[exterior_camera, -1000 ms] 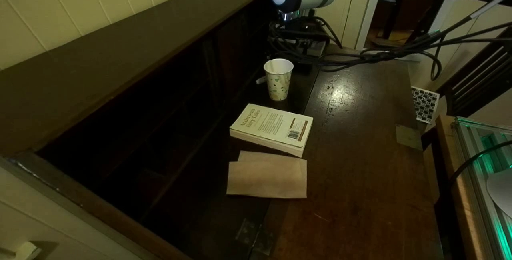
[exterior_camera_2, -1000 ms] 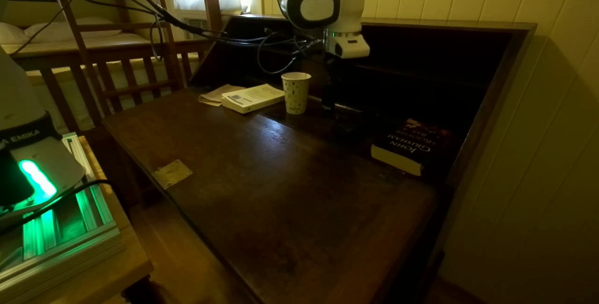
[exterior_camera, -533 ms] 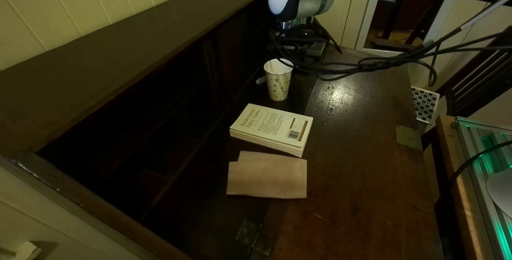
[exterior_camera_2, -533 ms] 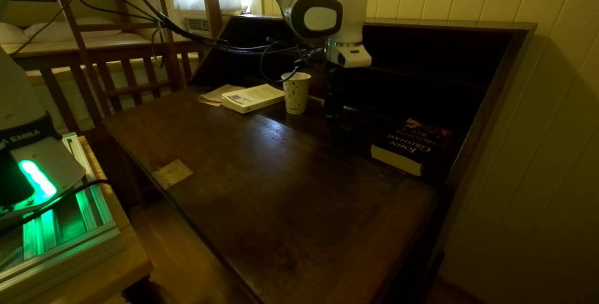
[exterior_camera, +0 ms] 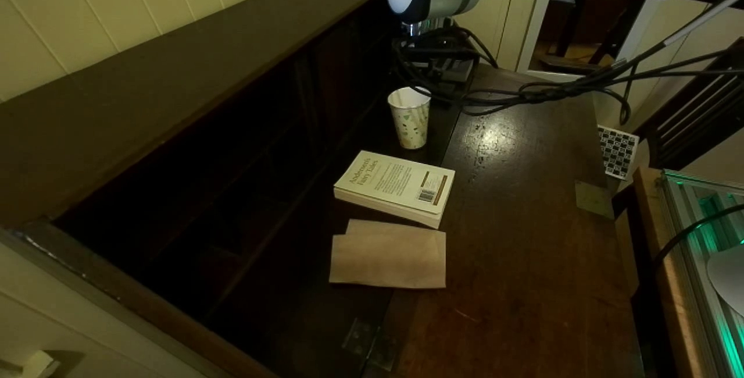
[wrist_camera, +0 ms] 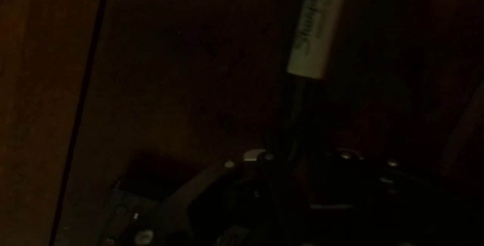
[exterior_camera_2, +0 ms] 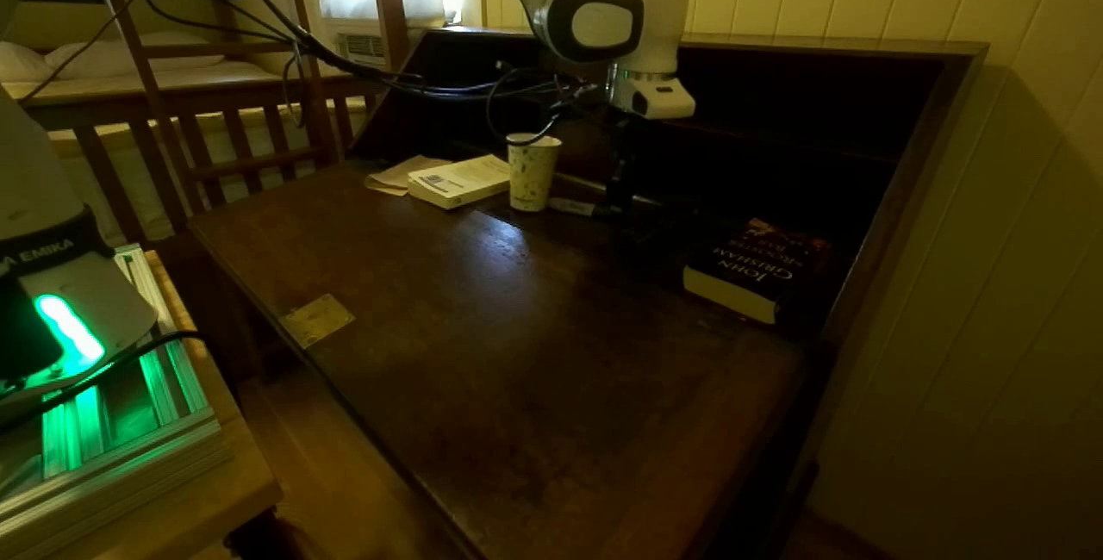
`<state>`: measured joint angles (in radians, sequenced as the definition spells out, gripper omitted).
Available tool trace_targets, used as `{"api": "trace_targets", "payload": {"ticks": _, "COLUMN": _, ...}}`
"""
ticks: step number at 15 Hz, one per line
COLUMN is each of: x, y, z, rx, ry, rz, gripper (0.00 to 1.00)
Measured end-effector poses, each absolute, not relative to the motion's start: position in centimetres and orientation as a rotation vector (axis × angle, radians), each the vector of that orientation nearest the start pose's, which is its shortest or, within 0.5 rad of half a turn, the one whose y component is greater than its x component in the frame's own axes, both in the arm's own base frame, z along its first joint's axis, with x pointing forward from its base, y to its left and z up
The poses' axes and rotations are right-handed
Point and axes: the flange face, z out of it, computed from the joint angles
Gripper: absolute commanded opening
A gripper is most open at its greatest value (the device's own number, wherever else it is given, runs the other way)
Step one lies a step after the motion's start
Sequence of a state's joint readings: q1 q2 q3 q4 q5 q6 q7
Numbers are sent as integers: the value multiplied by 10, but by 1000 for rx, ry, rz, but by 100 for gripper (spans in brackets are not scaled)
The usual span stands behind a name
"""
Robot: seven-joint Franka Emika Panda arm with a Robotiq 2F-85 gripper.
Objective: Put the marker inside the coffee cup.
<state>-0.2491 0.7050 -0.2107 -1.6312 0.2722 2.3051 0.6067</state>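
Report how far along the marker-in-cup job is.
Done, apparently: reaching. In an exterior view, the gripper is at one end of the marker.
In hand: the grasp, though the wrist view is too dark to confirm it.
Left: likely turning the marker upright and lowering it into the patterned paper cup, since it is sideways, outside, near the cup's base.

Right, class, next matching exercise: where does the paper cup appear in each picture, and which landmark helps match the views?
In an exterior view: the paper cup is above the middle, slightly right of centre, beyond the white book.
In an exterior view: the paper cup is above the middle, slightly left of centre, right of the white book.
Wrist view: not in it.
Shared landmark: the white book, in both exterior views only.
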Motion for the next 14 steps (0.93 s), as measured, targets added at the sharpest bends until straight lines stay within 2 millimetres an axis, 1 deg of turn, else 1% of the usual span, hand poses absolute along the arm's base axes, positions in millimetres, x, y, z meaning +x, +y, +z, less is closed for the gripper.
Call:
{"api": "trace_targets", "payload": {"ticks": 1, "x": 627, "y": -285, "z": 213, "rx": -2540, "ry": 1739, "rz": 20, "gripper": 5}}
{"api": "trace_targets", "payload": {"ticks": 10, "x": 632, "y": -293, "z": 215, "rx": -2545, "ry": 1746, "rz": -5, "gripper": 5}}
{"api": "trace_targets", "payload": {"ticks": 12, "x": 634, "y": -296, "z": 220, "rx": -2544, "ry": 1748, "rz": -22, "gripper": 5}}
{"api": "trace_targets", "payload": {"ticks": 14, "x": 635, "y": -299, "z": 229, "rx": -2547, "ry": 1748, "rz": -51, "gripper": 5}}
